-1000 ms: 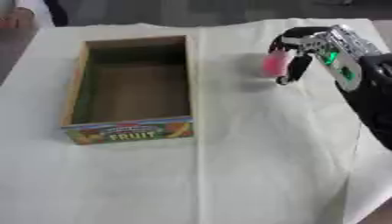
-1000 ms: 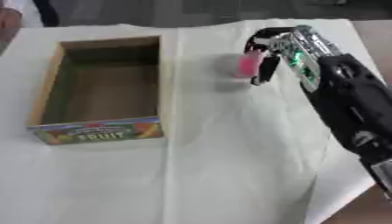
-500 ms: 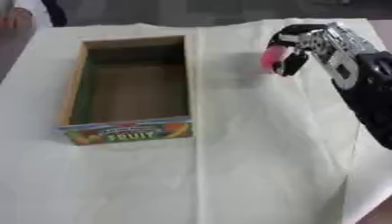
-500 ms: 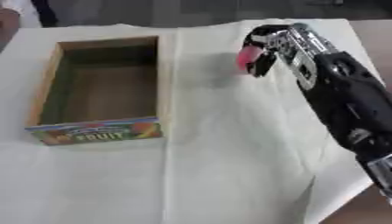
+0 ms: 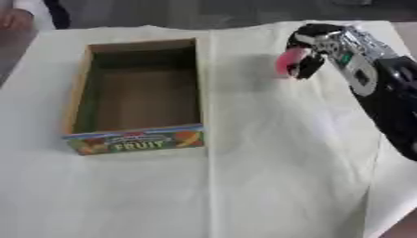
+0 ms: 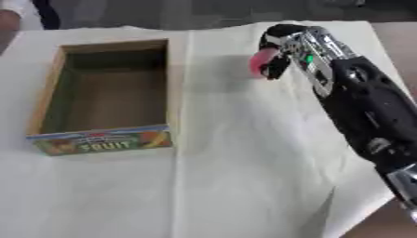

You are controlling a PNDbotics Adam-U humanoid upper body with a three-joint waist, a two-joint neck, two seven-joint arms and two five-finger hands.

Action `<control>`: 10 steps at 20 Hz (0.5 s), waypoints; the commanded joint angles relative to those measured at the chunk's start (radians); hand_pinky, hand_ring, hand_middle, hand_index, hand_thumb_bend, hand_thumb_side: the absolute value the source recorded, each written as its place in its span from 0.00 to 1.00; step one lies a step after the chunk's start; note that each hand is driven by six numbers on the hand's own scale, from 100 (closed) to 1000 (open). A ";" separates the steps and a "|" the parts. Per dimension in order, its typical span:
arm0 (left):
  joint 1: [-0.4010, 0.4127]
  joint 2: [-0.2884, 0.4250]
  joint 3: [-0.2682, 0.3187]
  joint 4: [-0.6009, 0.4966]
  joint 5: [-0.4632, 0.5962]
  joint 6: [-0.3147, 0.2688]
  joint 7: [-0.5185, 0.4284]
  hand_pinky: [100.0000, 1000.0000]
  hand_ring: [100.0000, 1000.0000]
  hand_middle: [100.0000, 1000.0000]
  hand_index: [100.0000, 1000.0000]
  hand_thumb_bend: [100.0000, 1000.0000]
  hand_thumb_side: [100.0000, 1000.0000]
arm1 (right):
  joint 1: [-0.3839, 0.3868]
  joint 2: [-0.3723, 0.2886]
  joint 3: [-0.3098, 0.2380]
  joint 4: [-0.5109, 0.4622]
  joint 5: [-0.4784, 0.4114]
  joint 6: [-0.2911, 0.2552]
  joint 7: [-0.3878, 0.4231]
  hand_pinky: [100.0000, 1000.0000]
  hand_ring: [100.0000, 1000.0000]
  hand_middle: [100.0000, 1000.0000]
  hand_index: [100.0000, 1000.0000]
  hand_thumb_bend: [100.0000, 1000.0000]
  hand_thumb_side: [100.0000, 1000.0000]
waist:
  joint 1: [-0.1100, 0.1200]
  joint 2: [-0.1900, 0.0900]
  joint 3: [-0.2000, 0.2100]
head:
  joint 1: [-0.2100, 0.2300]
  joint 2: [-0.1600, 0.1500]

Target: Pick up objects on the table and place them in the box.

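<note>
My right hand comes in from the right and hangs above the white cloth, its fingers curled round a small pink object. The hand and the pink object are to the right of the open cardboard box, level with its far half. The box has a colourful "FRUIT" label on its near wall and nothing shows inside it. My left hand shows in neither view.
A white cloth covers the table, creased down the middle. A person's hand shows at the far left corner, off the cloth. The table's right edge runs close beside my right forearm.
My right hand and the pink object have moved only slightly, staying to the right of the box. The box has not moved.
</note>
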 commanded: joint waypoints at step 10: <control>-0.012 0.010 0.000 -0.019 0.004 -0.001 -0.008 0.75 0.49 0.56 0.82 0.00 0.60 | -0.035 -0.033 -0.009 -0.118 -0.016 0.036 -0.049 0.65 0.78 0.53 0.41 0.00 0.00 | -0.005 -0.025 0.001 | 0.002 -0.011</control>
